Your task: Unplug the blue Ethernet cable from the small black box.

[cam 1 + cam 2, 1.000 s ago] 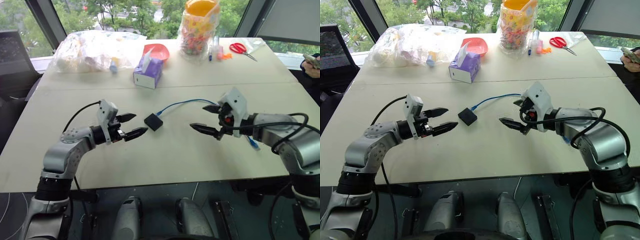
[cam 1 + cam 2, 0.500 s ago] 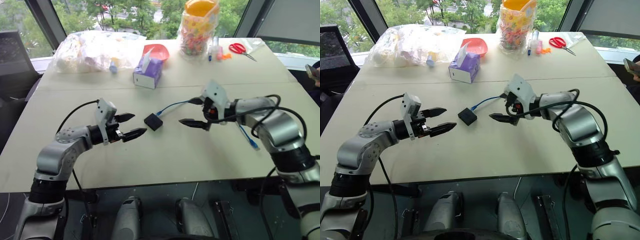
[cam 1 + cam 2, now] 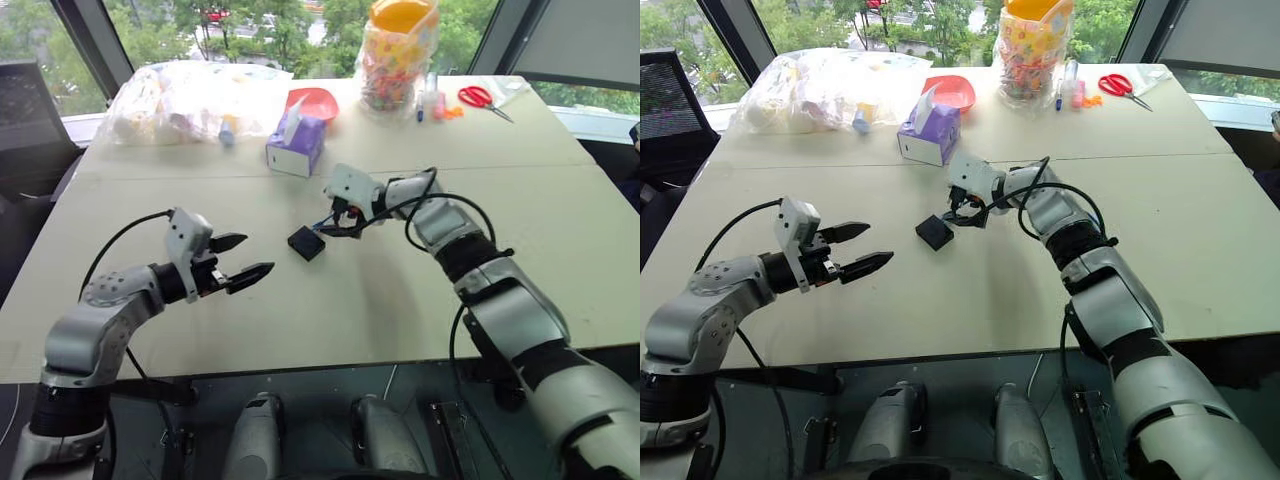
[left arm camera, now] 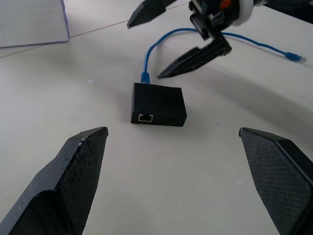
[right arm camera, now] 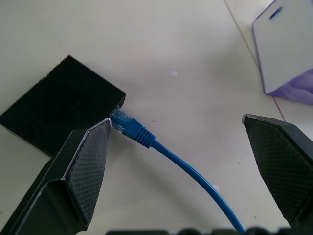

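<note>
The small black box (image 3: 305, 243) lies flat on the table's middle, an empty port facing my left gripper. The blue Ethernet cable (image 5: 168, 155) is plugged by its plug (image 5: 128, 128) into the box's far side and curves away across the table (image 4: 149, 51). My right gripper (image 3: 336, 221) hovers open just beyond the box, its fingers straddling the cable close to the plug without touching it. My left gripper (image 3: 258, 253) hangs open a short way from the box on the near left, pointing at it, with nothing between its fingers.
A purple tissue box (image 3: 297, 145) stands behind the black box, with a red bowl (image 3: 315, 100) and a plastic bag of items (image 3: 185, 98) farther back. A jar of colourful items (image 3: 395, 55) and red scissors (image 3: 482, 97) sit at the back right.
My right gripper swept left and forward across the table, rolling its wrist, and now straddles the cable by the box. My left gripper drew back slightly to the left. Both stayed open.
</note>
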Action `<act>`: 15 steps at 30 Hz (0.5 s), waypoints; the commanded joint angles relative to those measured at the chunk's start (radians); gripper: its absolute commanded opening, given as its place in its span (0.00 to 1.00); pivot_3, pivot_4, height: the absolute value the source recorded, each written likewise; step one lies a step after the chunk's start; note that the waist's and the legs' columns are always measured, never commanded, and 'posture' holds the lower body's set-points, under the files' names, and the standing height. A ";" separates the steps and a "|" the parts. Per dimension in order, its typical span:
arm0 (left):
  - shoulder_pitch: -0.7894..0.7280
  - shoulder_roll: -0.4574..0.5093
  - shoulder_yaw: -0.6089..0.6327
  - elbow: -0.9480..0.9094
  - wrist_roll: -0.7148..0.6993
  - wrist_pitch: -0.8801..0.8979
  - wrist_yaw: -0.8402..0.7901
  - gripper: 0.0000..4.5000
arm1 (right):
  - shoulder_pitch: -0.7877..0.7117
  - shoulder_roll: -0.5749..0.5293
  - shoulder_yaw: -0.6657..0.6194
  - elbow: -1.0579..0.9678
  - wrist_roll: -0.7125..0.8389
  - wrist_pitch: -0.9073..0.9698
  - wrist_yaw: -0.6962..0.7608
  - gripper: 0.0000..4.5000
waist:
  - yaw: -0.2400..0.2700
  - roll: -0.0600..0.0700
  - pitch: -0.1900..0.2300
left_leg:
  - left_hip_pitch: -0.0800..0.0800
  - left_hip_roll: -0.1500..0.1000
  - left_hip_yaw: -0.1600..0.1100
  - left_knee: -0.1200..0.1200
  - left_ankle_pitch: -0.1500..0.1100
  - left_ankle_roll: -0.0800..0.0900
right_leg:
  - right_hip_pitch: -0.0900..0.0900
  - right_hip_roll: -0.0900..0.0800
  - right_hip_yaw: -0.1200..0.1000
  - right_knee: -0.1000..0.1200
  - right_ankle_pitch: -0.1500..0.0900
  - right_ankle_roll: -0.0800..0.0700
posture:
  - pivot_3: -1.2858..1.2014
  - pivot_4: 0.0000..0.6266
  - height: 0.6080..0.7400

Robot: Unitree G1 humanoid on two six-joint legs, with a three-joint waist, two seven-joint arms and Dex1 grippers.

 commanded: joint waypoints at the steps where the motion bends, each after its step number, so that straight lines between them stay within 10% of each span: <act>1: 0.015 0.012 0.040 -0.041 -0.009 -0.009 0.019 0.99 | -0.058 0.036 -0.008 0.098 -0.055 -0.109 -0.022 1.00 | -0.003 0.000 0.000 | 0.000 0.000 0.000 0.000 0.000 0.000 | 0.000 0.000 0.000 0.000 0.000 0.000 | 0.52 0.24 0.96; 15: 0.048 0.041 0.064 -0.072 -0.015 -0.012 0.038 0.99 | -0.057 0.160 -0.064 0.165 -0.056 0.039 0.186 1.00 | -0.008 0.000 0.000 | 0.003 0.000 0.000 -0.002 0.000 0.000 | 0.001 0.000 0.000 0.001 0.000 0.001 | 0.52 0.24 0.96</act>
